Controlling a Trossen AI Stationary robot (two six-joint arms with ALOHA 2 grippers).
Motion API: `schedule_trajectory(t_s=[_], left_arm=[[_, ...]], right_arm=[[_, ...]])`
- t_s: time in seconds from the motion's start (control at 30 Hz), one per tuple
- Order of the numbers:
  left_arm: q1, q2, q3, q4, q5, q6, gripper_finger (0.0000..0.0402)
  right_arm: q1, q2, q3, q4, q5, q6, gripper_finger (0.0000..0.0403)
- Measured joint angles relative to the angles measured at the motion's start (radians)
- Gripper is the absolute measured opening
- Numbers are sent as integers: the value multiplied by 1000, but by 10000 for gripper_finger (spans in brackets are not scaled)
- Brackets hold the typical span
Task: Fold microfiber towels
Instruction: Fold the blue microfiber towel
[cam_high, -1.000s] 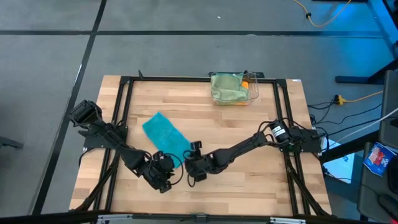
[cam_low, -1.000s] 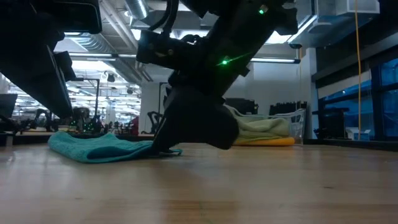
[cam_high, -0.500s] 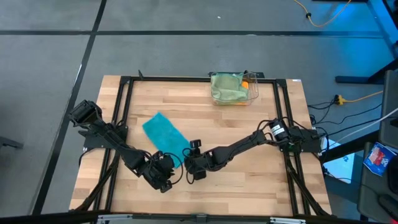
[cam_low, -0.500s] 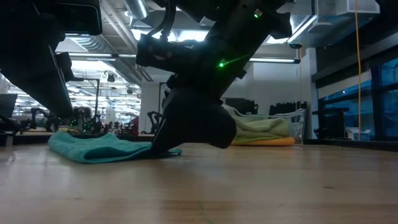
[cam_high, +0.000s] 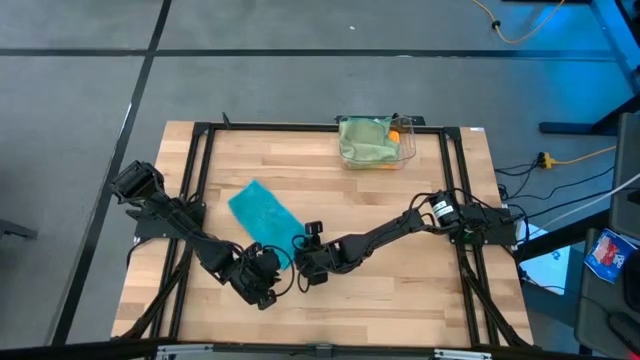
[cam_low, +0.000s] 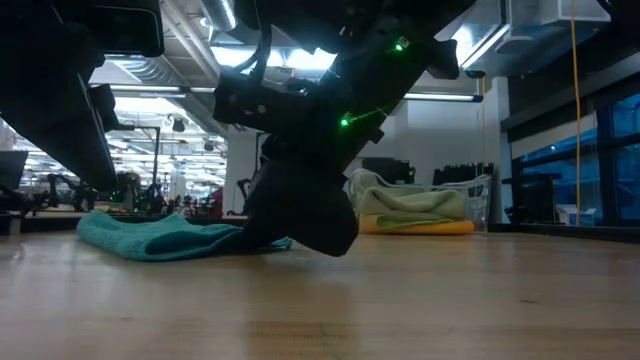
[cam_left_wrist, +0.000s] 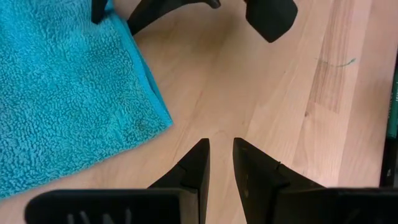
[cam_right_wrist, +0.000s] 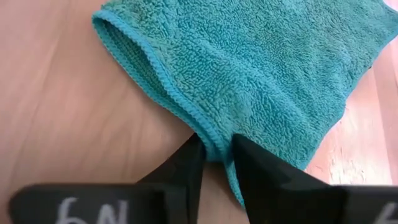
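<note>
Down on the counter (cam_high: 400, 290), the right claw (cam_right_wrist: 216, 149) is closing on the hemmed edge of the teal towel (cam_high: 266, 218), which lies flat left of centre. The left claw (cam_left_wrist: 219, 163) sits just beside that towel's near corner, fingers narrowly apart and holding nothing. Sage-green (cam_high: 366, 140) and orange towels (cam_high: 394, 135) fill the clear bin (cam_high: 407, 150) at the far edge.

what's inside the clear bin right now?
The clear bin at the table's far edge holds a pale green towel on top, with an orange towel peeking out beside and beneath it. Anything buried under those is covered.
</note>
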Motion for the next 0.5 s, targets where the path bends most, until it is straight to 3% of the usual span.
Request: schedule_trajectory(t_s=[0.23, 0.5], left_arm=[[0, 0, 0, 0, 0, 7, 64], [-5, 0, 0, 0, 1, 6, 64]], right_arm=[[-1, -1, 5, -19, -22, 4, 18], [3, -2, 178, -271, -18, 56, 7]])
